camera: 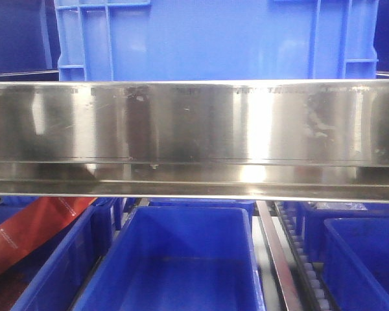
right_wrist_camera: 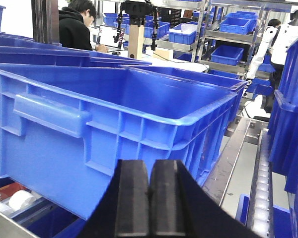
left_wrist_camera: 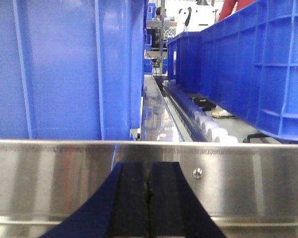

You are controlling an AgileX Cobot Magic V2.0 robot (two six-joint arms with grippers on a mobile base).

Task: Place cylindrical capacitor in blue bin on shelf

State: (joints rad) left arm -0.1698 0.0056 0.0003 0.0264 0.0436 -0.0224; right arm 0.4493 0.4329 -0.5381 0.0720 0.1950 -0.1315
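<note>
Capacitor not visible in any view, so its position, orientation and long axis can't be read. Front view: shelf rail (camera: 194,123) spans the full frame width across the middle, mirror-like, blocking most of what's behind; a blue bin (camera: 214,39) sits above it, cropped at the top edge; lower centre an open blue bin (camera: 175,265) looks bare inside, bottom cut off; red packaging (camera: 32,230) at lower left, partly hidden; roller track (camera: 305,259) at lower right. Neither gripper shows here. Left wrist view: left gripper (left_wrist_camera: 149,198) at bottom centre, pads pressed together with nothing seen between them, right in front of the steel rail; blue bin walls fill upper left and right, white rollers between them. Right wrist view: right gripper (right_wrist_camera: 150,198) at bottom centre, pads also together, nothing visible in the seam; a large blue bin (right_wrist_camera: 114,114) sits just behind it, interior floor hidden by its near wall; background people and racks are blurred.
</note>
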